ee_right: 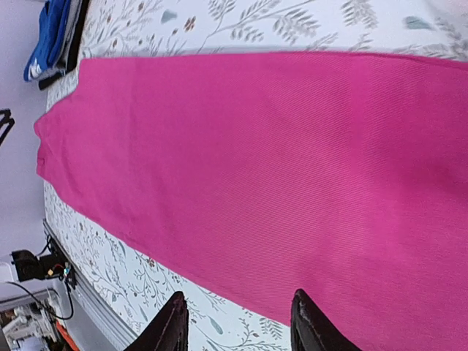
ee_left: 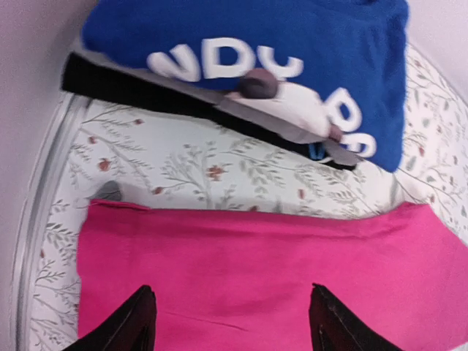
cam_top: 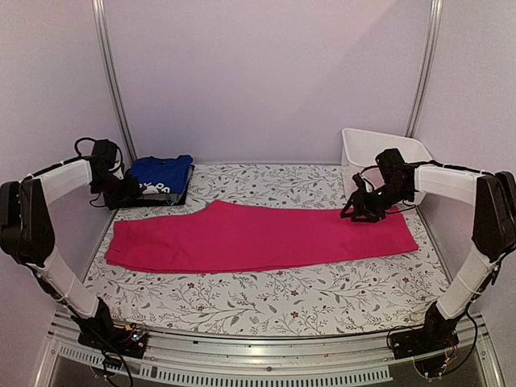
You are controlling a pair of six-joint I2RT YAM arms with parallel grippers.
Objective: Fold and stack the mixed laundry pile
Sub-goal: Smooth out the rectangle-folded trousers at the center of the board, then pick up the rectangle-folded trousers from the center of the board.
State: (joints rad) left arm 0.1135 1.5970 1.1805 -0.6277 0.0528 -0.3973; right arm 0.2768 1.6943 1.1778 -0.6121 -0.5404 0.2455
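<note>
A magenta-pink garment (cam_top: 258,238) lies flat as a long strip across the table. At the back left a folded royal-blue garment with white print (cam_top: 161,171) tops a small stack, with grey (ee_left: 270,121) and black (ee_left: 124,88) layers under it. My left gripper (cam_top: 121,193) hovers beside that stack, over the pink garment's left end (ee_left: 256,248). It is open (ee_left: 230,292) and holds nothing. My right gripper (cam_top: 359,211) is over the pink garment's right end, open (ee_right: 238,296) and empty, with the cloth (ee_right: 278,146) stretching away below it. The blue garment (ee_right: 50,36) shows at the far end.
A white plastic bin (cam_top: 352,165) stands at the back right, just behind my right gripper. The white floral table covering (cam_top: 266,294) shows in front of the pink garment. Walls and frame posts close in the back and both sides.
</note>
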